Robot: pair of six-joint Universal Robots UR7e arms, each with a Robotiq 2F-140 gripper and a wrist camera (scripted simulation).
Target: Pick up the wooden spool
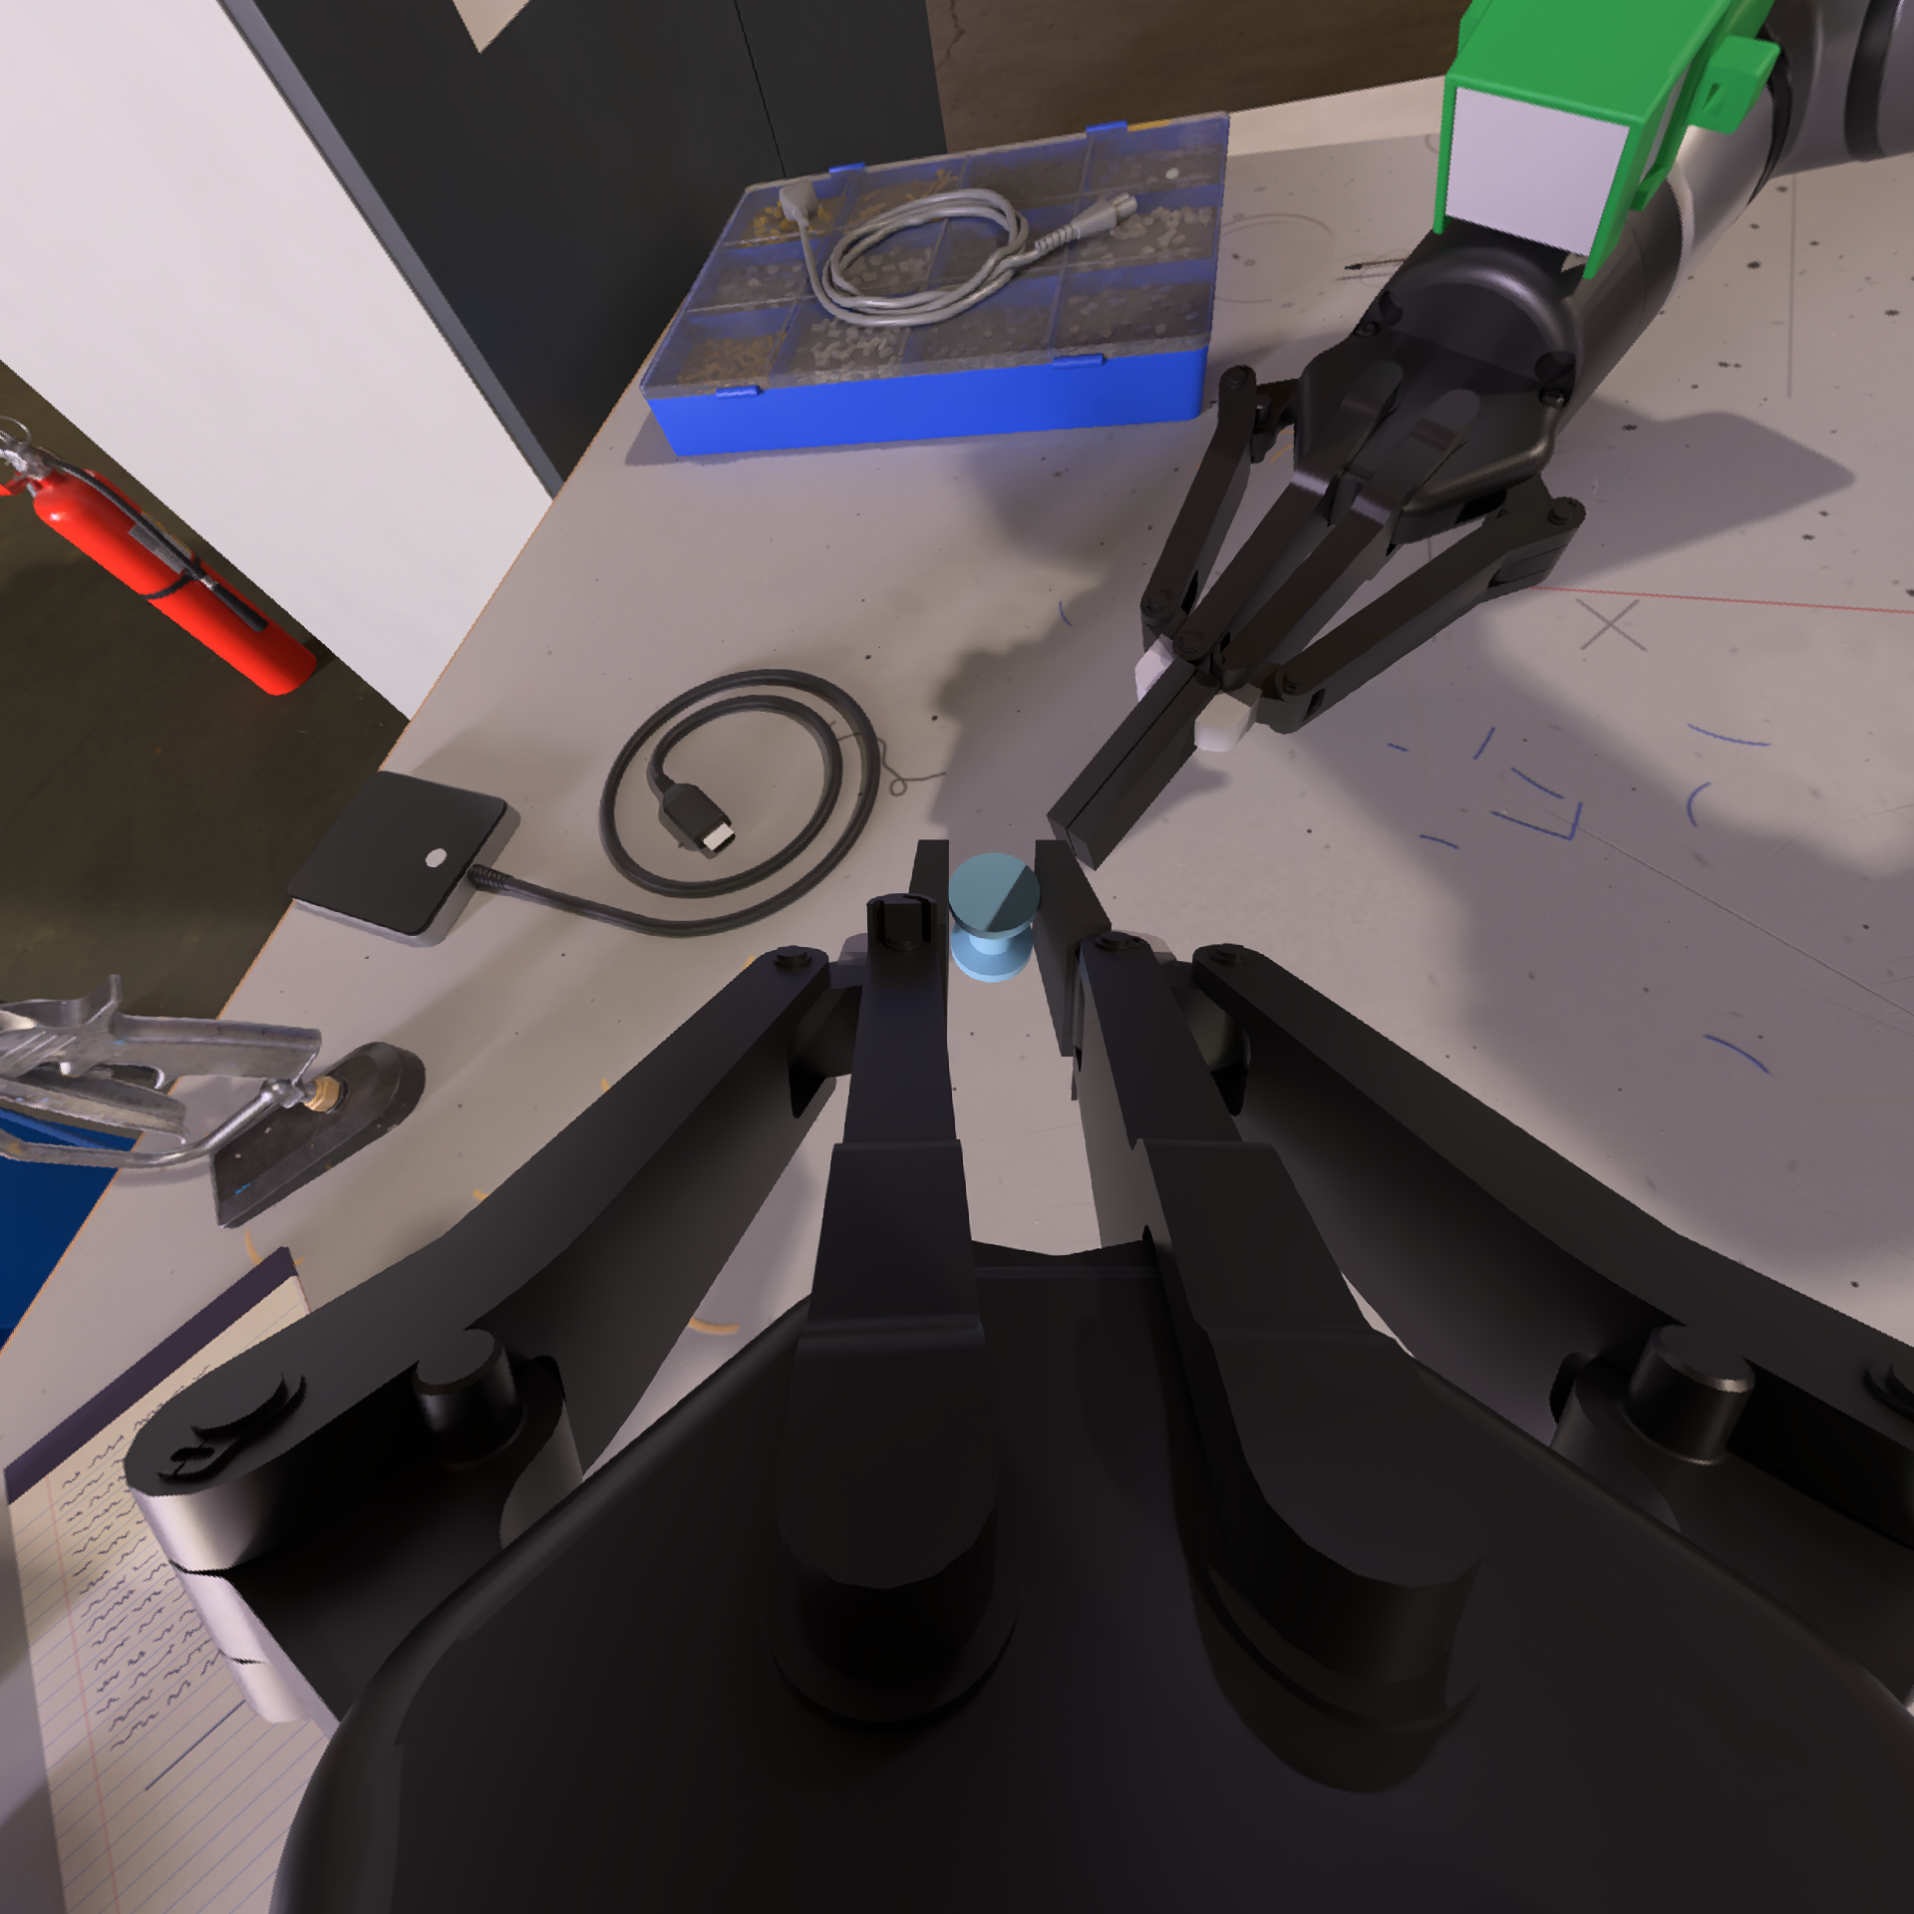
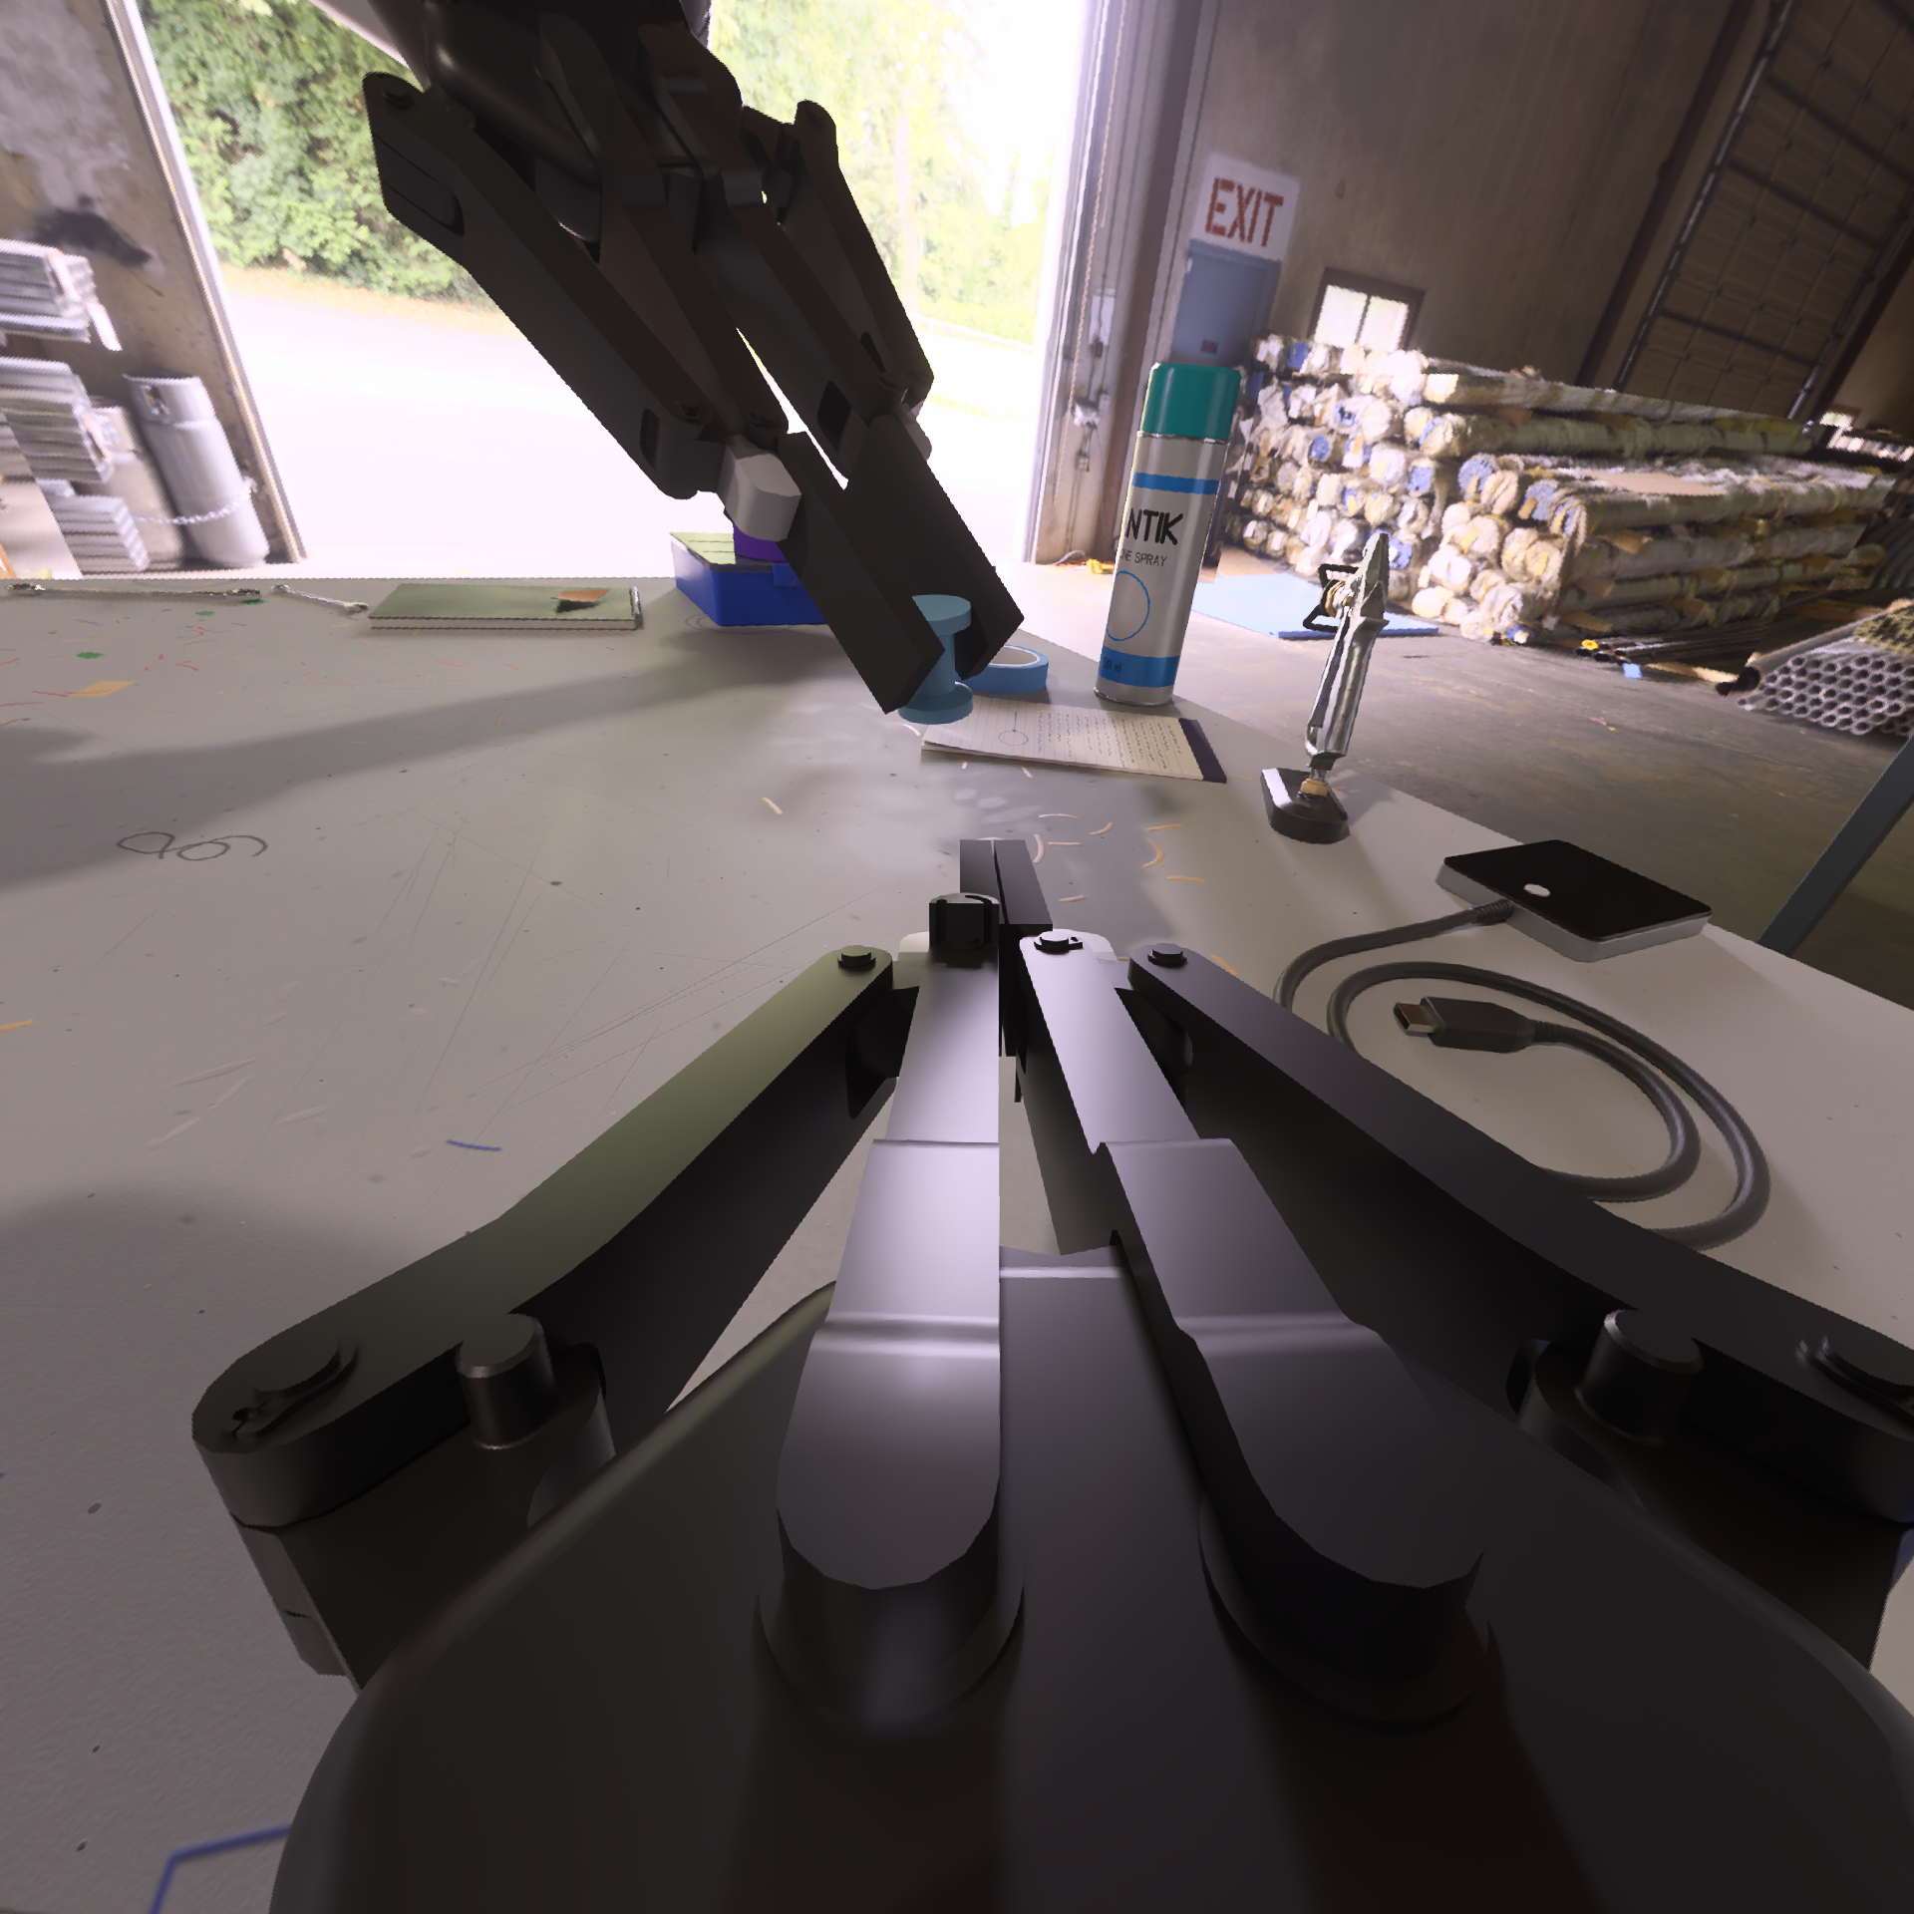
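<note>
The left gripper stood with its fingers around the light blue spool above the table, seemingly pinching it; keep it lifted, I think. At 1 o'clock the right gripper was pressed together. At 12 o'clock, farther, a blue organizer box held small parts, a grey cable on its lid.

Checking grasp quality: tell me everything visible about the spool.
The spool is small and light blue, with a smooth matte finish: two round flanges joined by a narrower core. It stands upright, axis vertical, between the fingers of the left gripper, which flank its flanges closely on both sides. In the right wrist view its lower flange sits well clear of the table.
</note>
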